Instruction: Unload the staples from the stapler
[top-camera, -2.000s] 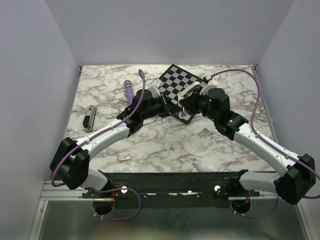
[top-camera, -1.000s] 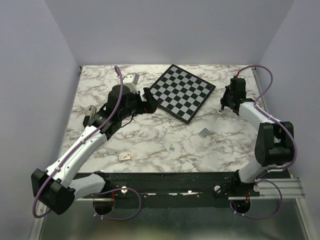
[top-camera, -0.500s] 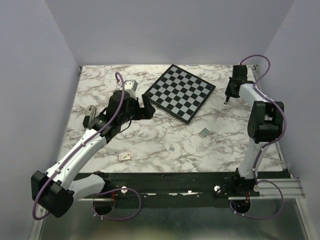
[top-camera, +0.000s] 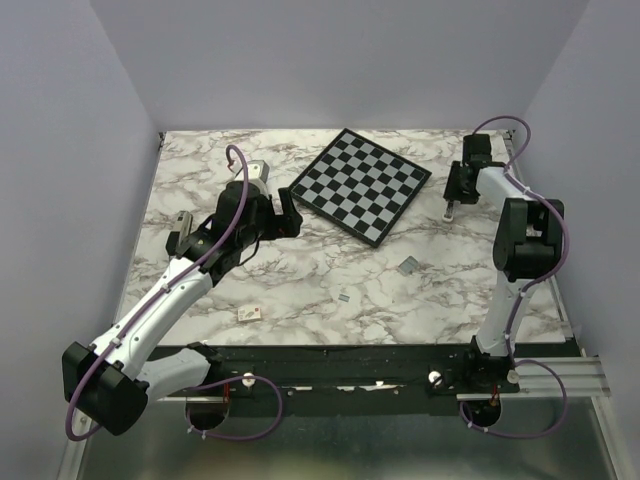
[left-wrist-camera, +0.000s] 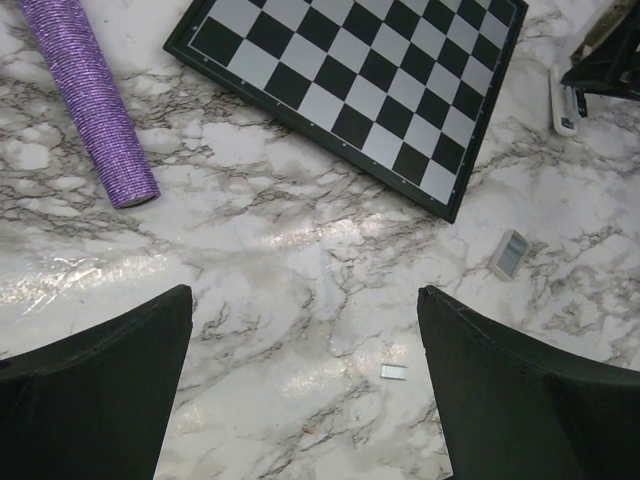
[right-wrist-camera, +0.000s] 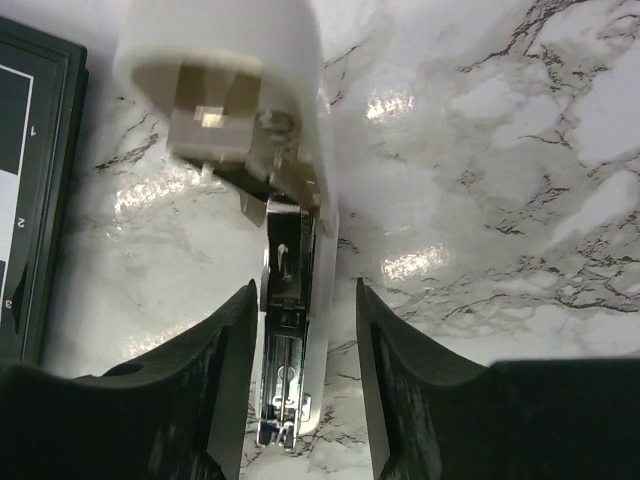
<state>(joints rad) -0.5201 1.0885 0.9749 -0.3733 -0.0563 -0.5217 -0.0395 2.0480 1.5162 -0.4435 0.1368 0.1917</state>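
From above: one slim white-and-silver metal stapler (top-camera: 447, 212) lies right of one black-and-white chessboard (top-camera: 365, 185), beneath the right gripper (top-camera: 452, 196); two grey staple strips (top-camera: 408, 265) lie nearer.
Left wrist: the left gripper (left-wrist-camera: 305, 295) gapes wide, one glittery purple cylinder (left-wrist-camera: 88, 100) ahead.
Right wrist: fingers (right-wrist-camera: 225, 380) spread astride the stapler, not clamping.

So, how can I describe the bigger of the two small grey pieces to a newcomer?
Start at the chessboard on the marble table. Just in front of its near corner, slightly to the right, lies a grey ridged block. The other grey piece, further left, is clearly smaller.
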